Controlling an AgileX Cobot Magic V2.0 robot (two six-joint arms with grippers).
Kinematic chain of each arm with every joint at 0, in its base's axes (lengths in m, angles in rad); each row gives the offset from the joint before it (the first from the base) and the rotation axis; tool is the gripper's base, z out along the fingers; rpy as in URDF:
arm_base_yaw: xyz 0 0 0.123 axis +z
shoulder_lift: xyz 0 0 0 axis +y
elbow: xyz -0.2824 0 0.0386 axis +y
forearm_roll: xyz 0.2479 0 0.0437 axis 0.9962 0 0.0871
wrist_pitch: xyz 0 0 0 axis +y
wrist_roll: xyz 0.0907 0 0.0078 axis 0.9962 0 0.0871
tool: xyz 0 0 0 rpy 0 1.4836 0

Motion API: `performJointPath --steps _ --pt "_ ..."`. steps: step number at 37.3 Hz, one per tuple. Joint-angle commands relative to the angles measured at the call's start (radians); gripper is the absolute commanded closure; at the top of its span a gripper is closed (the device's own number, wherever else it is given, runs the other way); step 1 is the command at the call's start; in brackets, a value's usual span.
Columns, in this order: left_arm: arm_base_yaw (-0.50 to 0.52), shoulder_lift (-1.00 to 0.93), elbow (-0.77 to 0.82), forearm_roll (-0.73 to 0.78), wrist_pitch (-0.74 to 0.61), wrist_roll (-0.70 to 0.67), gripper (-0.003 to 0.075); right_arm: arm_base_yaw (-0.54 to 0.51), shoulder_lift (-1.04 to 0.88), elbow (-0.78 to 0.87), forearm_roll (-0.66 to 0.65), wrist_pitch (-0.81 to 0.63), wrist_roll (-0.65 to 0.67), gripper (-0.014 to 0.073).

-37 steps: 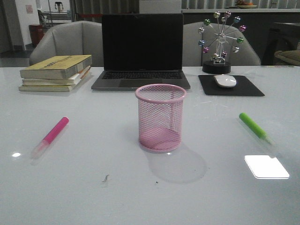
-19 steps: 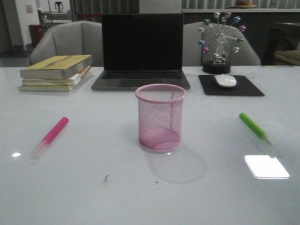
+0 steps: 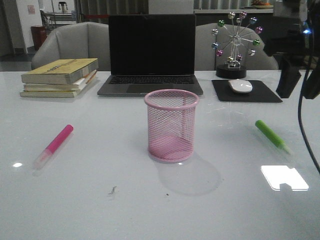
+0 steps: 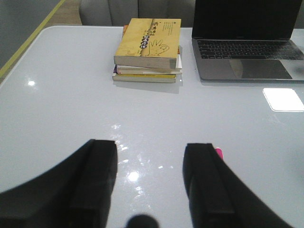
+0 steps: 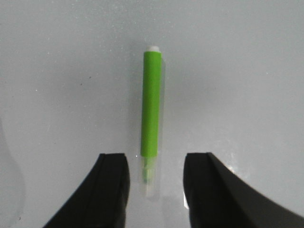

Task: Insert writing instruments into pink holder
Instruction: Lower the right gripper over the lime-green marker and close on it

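Right gripper (image 5: pixel 154 190) hangs partly open over the green marker (image 5: pixel 151 114), nothing in the pink cup (image 3: pixel 171 125), so next it must drop and pinch

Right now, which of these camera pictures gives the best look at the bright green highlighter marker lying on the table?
The right wrist view: the bright green highlighter marker fills the middle of the picture, whole length visible, lying ahead of the open right gripper. The front view shows it small, right of the pink wire-mesh cup. The left wrist view does not show it.

Front camera faces the table (image 3: pixel 100 200); both wrist cameras look down onto it.
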Motion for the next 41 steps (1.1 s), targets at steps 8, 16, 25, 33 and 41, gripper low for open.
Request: performJointPath --steps 8,16,25,33,41 --pt "0.002 -0.002 -0.035 -0.012 -0.073 -0.008 0.0336 0.008 0.109 -0.167 0.001 0.036 -0.011 0.019" --pt "0.002 -0.002 -0.035 -0.012 -0.075 -0.008 0.0336 0.01 0.171 -0.196 0.001 0.029 -0.011 0.019" --pt "0.002 -0.002 -0.035 -0.012 -0.075 -0.008 0.0336 0.01 0.217 -0.196 0.001 0.02 -0.011 0.019" --pt "0.002 -0.002 -0.035 -0.012 -0.075 -0.008 0.0336 0.01 0.245 -0.196 0.002 0.021 -0.011 0.019" --pt "0.002 -0.002 -0.035 -0.012 -0.075 -0.008 0.0336 0.01 0.262 -0.196 0.002 0.011 -0.011 0.019"
